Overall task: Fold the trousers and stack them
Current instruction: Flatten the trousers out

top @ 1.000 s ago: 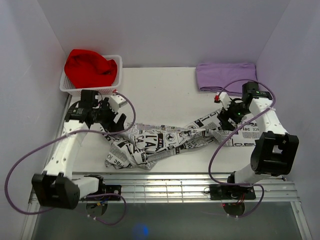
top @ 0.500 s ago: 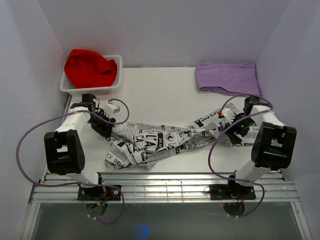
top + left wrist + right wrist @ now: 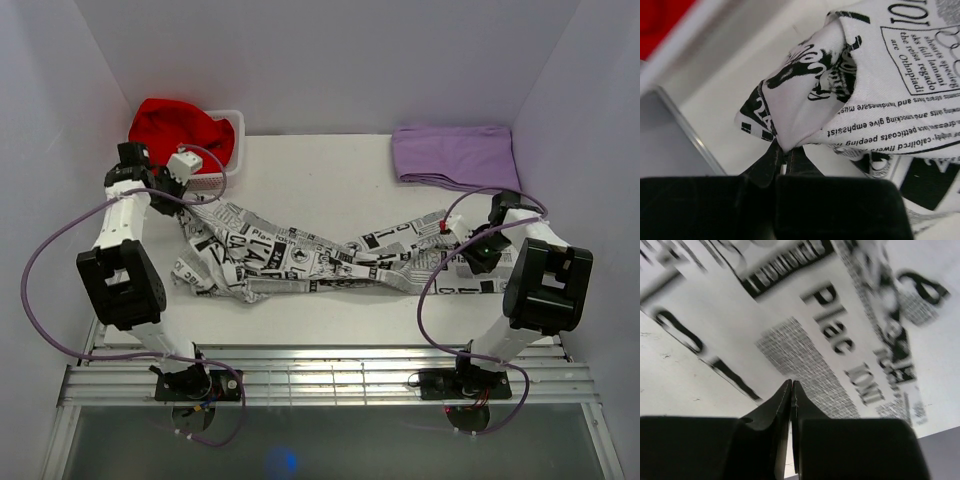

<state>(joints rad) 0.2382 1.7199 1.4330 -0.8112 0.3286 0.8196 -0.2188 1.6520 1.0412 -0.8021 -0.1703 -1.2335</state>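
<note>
The left pincer [image 3: 785,159] is clamped tight on a bunched fold of the trousers [image 3: 300,262]. The cloth puffs out just past its tips and is raised off the table [image 3: 330,170]. The right pincer [image 3: 791,386] has its jaws pressed together, with the tips against flat printed cloth. That view is blurred, so I cannot tell whether any cloth is caught between them. From the left pincer the trousers run as a long twisted band across the table to the right pincer, which sits on their other end. Just beyond the left pincer stands a white basket [image 3: 236,128] holding a red cloth [image 3: 165,125]. Well beyond the right pincer, at the far edge of the table, lies a folded purple cloth [image 3: 455,155].
</note>
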